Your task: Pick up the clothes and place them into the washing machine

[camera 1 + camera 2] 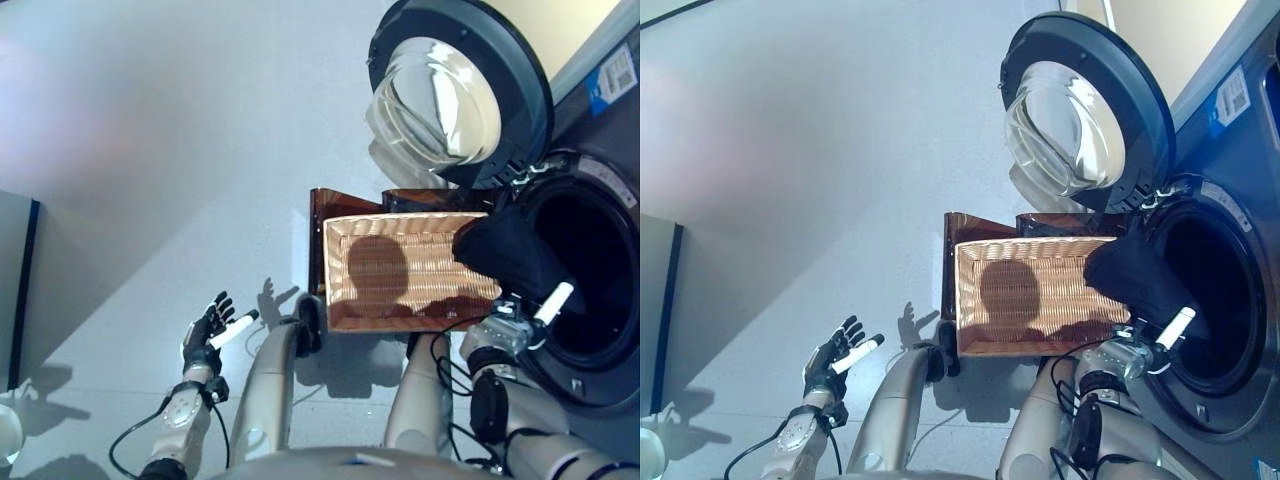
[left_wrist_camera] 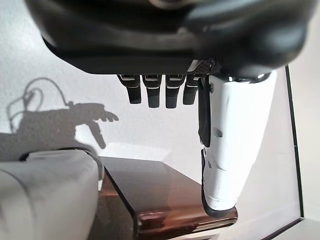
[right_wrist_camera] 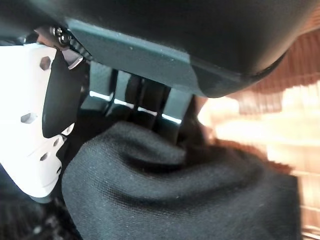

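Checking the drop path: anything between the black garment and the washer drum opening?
Nothing visible. The washer door is swung open, the drum opening is unobstructed, and the black garment, held by the right hand, already hangs at its rim above the wicker basket.

Both eye views look down from the head at the same scene: basket (image 1: 405, 270) at center, washer (image 1: 590, 290) at 3 o'clock, its door (image 1: 1080, 110) at 1 o'clock, floor (image 1: 150, 150) toward 10 o'clock. The left wrist view looks from very close along the left hand (image 2: 165, 92) toward floor and a brown stand (image 2: 165, 192). The right wrist view faces along the right hand (image 3: 135, 97), nearly touching black cloth (image 3: 180, 200), with the basket beyond.
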{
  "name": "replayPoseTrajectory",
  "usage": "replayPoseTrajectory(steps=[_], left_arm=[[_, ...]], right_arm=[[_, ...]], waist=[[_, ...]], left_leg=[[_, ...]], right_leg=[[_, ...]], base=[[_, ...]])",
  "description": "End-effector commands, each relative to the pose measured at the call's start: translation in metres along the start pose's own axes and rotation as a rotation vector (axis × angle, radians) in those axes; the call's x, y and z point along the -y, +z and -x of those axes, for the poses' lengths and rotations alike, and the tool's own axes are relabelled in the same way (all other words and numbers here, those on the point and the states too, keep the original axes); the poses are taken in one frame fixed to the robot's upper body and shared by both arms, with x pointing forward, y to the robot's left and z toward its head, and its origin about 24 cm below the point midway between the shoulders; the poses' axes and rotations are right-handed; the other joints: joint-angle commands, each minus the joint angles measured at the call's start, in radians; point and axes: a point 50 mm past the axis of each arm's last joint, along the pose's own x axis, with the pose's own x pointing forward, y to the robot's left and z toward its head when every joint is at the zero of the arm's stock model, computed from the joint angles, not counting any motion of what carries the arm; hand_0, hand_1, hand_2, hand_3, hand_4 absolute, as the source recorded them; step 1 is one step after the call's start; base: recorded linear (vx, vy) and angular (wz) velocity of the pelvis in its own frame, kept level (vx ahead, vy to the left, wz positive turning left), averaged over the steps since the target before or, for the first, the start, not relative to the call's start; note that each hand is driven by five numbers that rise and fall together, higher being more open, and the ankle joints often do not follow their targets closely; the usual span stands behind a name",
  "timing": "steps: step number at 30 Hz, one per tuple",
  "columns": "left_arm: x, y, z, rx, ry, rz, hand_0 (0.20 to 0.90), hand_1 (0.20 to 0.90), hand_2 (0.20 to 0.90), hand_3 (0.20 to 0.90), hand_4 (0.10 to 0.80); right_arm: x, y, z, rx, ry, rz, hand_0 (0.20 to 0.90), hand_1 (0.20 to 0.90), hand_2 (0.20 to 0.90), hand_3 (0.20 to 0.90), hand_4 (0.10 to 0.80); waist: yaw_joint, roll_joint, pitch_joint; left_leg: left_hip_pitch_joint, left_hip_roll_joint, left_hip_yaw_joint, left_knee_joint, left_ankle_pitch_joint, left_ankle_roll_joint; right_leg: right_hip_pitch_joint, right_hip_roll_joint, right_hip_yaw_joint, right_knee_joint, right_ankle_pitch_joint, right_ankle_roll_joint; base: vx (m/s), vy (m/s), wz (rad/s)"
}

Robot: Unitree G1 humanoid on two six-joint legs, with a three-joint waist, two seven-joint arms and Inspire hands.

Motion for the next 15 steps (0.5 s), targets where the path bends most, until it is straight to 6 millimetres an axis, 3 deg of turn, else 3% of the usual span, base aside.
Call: replayPoseTrajectory(steps=[1,4,6,8,11,12,15], left_arm=[[-0.014,0.018,0.003,0.109,0.001,-0.05,0.9,0.9,0.9,0.9,0.8],[-0.012,0.019,0.002,0.107,-0.015,-0.065,0.9,0.9,0.9,0.9,0.8],[-0.01,0.019,0.002,0.108,-0.025,-0.065,0.9,0.9,0.9,0.9,0.8],[-0.008,0.022,0.002,0.121,-0.044,-0.075,0.9,0.9,0.9,0.9,0.8],[-0.006,0.022,0.002,0.121,-0.052,-0.077,0.9,0.9,0.9,0.9,0.8],[-0.007,0.025,0.002,0.129,-0.054,-0.076,0.9,0.9,0.9,0.9,0.8],[-0.008,0.026,0.003,0.133,-0.052,-0.082,0.9,0.9,0.9,0.9,0.8]], right_arm=[[-0.064,0.061,-0.02,0.244,0.144,-0.081,0.2,0.2,0.2,0.2,0.3],[-0.094,0.091,-0.024,0.341,0.148,-0.188,0.2,0.2,0.2,0.2,0.3],[-0.102,0.102,-0.025,0.365,0.153,-0.212,0.2,0.2,0.2,0.2,0.3],[-0.127,0.126,-0.024,0.427,0.179,-0.252,0.2,0.2,0.2,0.2,0.3],[-0.136,0.138,-0.023,0.456,0.178,-0.253,0.2,0.2,0.2,0.2,0.3],[-0.15,0.155,-0.02,0.499,0.187,-0.283,0.2,0.2,0.2,0.2,0.3],[-0.164,0.182,-0.016,0.57,0.193,-0.297,0.2,0.2,0.2,0.2,0.3]], waist=[[0.012,0.039,-0.044],[0.017,0.063,-0.061],[0.02,0.073,-0.067],[0.022,0.09,-0.08],[0.024,0.098,-0.085],[0.025,0.11,-0.09],[0.025,0.123,-0.097]], left_leg=[[0.035,0.03,-0.041,-0.028,-0.015,-0.085],[0.038,0.021,-0.038,-0.048,-0.009,-0.084],[0.039,0.018,-0.038,-0.053,-0.007,-0.084],[0.039,0.01,-0.033,-0.065,-0.002,-0.085],[0.041,0.007,-0.031,-0.072,0.0,-0.085],[0.044,0.004,-0.028,-0.078,0.004,-0.087],[0.052,0.002,-0.024,-0.092,0.008,-0.088]], right_leg=[[-0.031,0.032,-0.007,0.047,0.025,-0.087],[-0.039,0.029,0.002,0.049,0.021,-0.083],[-0.045,0.025,0.006,0.052,0.019,-0.082],[-0.052,0.021,0.016,0.055,0.016,-0.081],[-0.056,0.018,0.019,0.056,0.015,-0.08],[-0.058,0.013,0.024,0.06,0.012,-0.08],[-0.062,0.013,0.028,0.067,0.007,-0.08]], base=[[0.0,0.0,0.0],[0.004,0.011,0.0],[0.013,0.033,0.04],[0.015,0.046,0.03],[0.007,0.014,0.04],[0.026,0.027,-0.05],[0.024,0.017,0.07]])
